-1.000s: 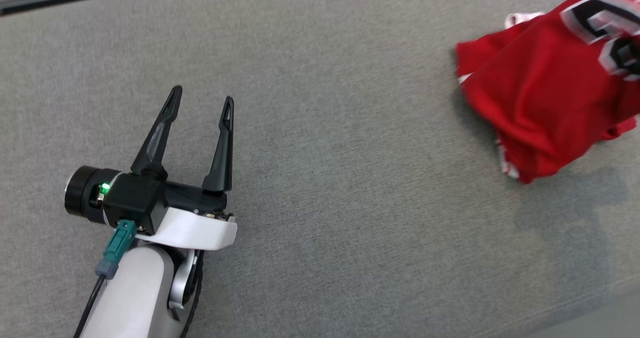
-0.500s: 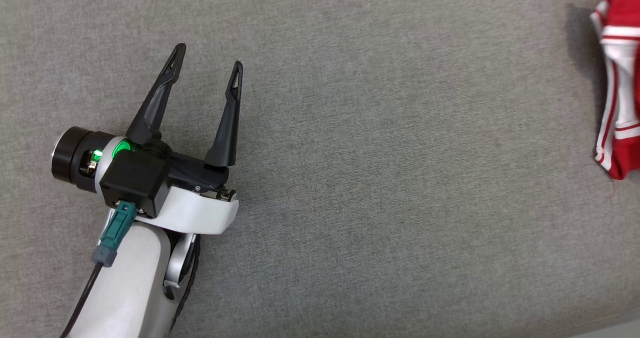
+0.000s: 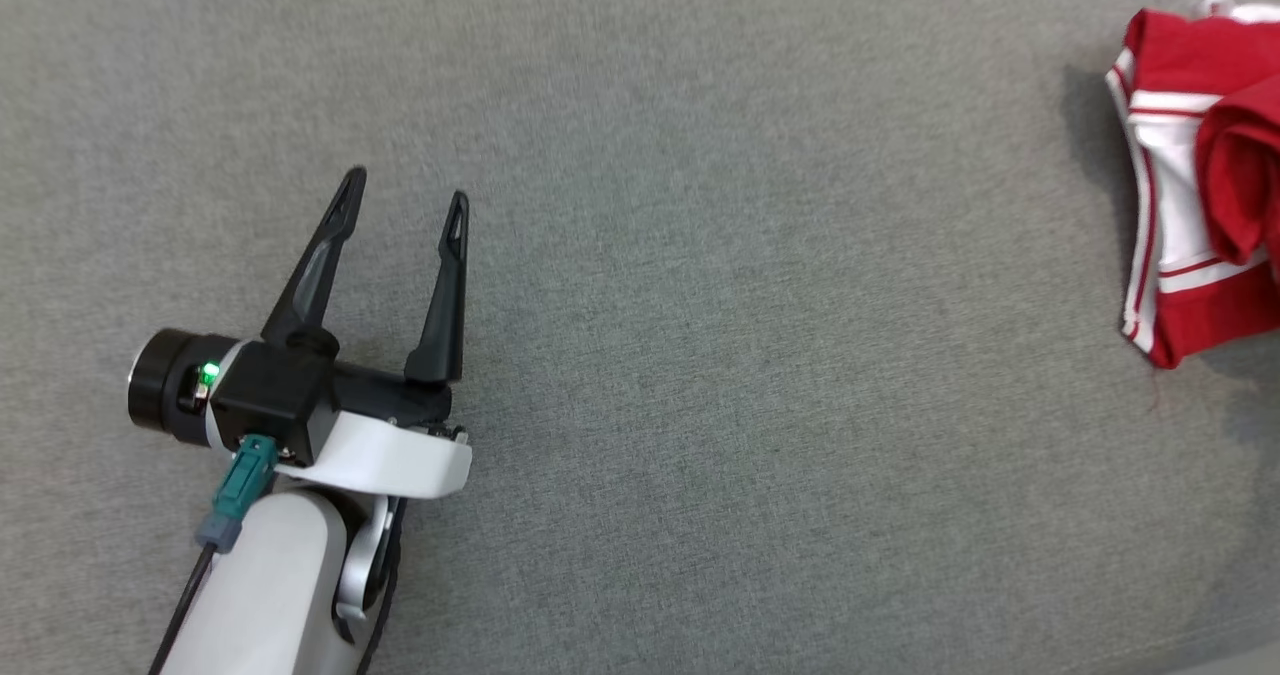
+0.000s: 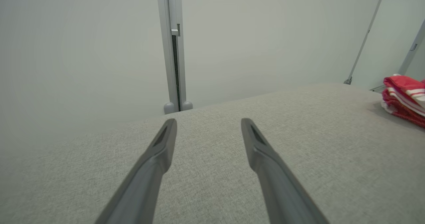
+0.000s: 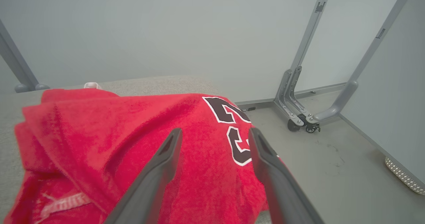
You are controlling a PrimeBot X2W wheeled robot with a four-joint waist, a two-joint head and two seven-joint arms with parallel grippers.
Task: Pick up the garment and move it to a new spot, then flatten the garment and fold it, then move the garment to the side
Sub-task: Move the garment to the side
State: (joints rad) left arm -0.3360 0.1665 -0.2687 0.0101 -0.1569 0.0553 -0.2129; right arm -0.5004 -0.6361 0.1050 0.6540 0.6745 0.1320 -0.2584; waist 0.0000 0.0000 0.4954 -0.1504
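I've got the left gripper [image 3: 406, 187] at the lower left of the head view, over the grey fabric surface [image 3: 700, 355], both dark fingers spread wide with nothing between them. Green light [image 3: 210, 372] lit on the wrist, teal plug [image 3: 245, 470] seated just below it. Looking along those fingers from the left wrist, I see bare cloth under them and a pale upright post [image 4: 172, 51] against the wall beyond.

The garment [image 3: 1200, 315] sits at the far right edge of the head view, well apart from the left gripper: a bunched red jersey, a white band with red stripes turned up on its near side, part of it cut off by the frame. From the left wrist it shows as a low red and white heap at the right.

The right gripper [image 5: 215, 131] is over that heap, jaws parted and gripping nothing; red cloth with black, white-edged numerals lies below its fingers. Whether the tips touch the fabric, I can't tell. Past the surface's edge I see floor [image 5: 332, 157] and a grey metal frame on casters [image 5: 298, 117].
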